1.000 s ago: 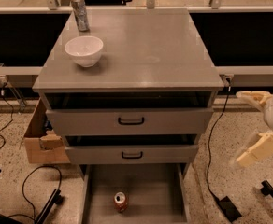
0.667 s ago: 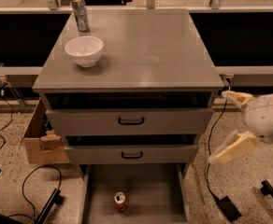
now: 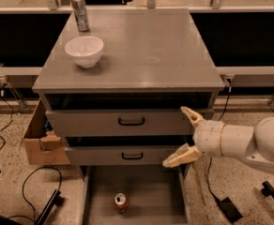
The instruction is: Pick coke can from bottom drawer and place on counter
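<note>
The coke can (image 3: 121,202) stands upright on the floor of the pulled-out bottom drawer (image 3: 151,196), left of its middle. The counter (image 3: 141,50) is the grey top of the cabinet. My gripper (image 3: 182,136) reaches in from the right, in front of the cabinet's right side at the height of the two upper drawers. Its two cream fingers (image 3: 192,116) are spread wide apart and hold nothing. It is above and to the right of the can, well apart from it.
A white bowl (image 3: 84,50) and a taller silver-grey can (image 3: 80,12) stand on the counter's back left. A cardboard box (image 3: 41,139) sits on the floor left of the cabinet. Cables run on the floor on both sides.
My gripper and arm have moved left, from beside the cabinet to in front of its right side. The can and drawers have not moved.
</note>
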